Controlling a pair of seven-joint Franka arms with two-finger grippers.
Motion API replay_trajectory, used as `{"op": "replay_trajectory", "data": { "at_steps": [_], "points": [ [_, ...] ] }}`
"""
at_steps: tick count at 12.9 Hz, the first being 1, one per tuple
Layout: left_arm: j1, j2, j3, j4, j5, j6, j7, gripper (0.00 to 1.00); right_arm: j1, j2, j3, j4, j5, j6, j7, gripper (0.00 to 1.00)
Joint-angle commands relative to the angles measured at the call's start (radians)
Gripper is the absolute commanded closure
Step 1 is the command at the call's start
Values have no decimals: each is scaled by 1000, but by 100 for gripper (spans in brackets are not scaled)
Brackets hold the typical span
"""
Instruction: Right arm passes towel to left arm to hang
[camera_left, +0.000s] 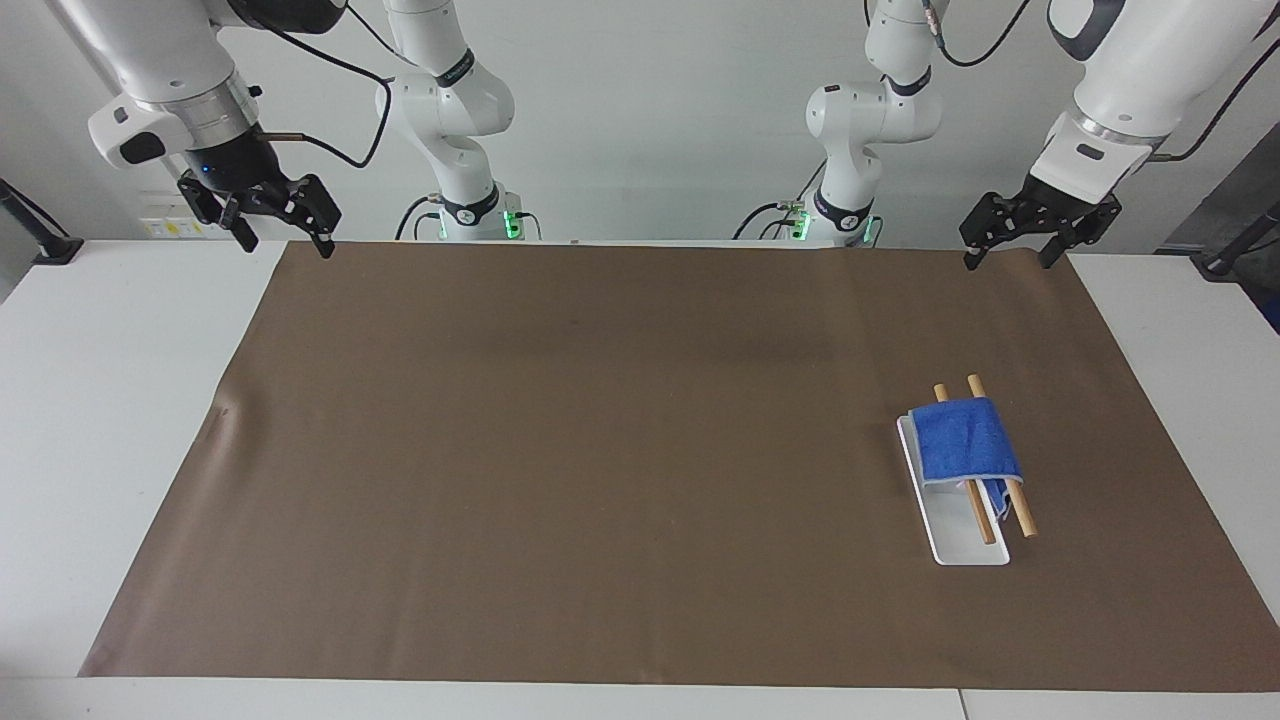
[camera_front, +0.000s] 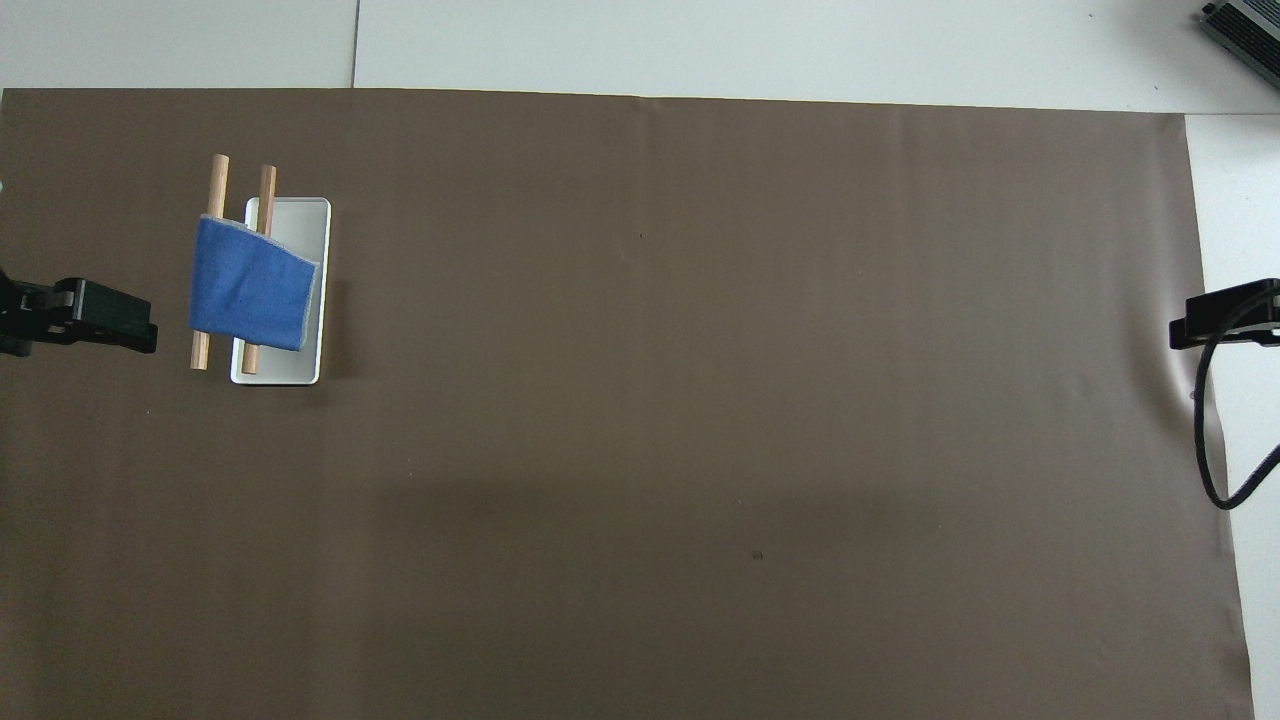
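The blue towel (camera_left: 965, 445) hangs folded over two wooden rods (camera_left: 1022, 515) of a rack with a white base (camera_left: 960, 548), toward the left arm's end of the table. It also shows in the overhead view (camera_front: 250, 290). My left gripper (camera_left: 1006, 262) is open and empty, raised over the brown mat's edge nearest the robots, well apart from the towel. My right gripper (camera_left: 285, 245) is open and empty over the mat's corner at the right arm's end, waiting.
A brown mat (camera_left: 600, 450) covers most of the white table (camera_left: 100, 400). A black cable (camera_front: 1200, 440) loops down from the right gripper (camera_front: 1215, 320) in the overhead view. The left gripper (camera_front: 110, 325) shows beside the rack there.
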Motion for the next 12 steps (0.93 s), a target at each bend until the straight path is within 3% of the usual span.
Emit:
{"op": "replay_trajectory", "data": {
  "at_steps": [1,12],
  "points": [
    [6,-14,-6,-18,15,-9,21,0,-11,-5,8,-11,-1,-11,11,0],
    [13,-28,-6,-44,15,9,64,0,1,-54,16,-91,-1,38,51,0]
  ]
}}
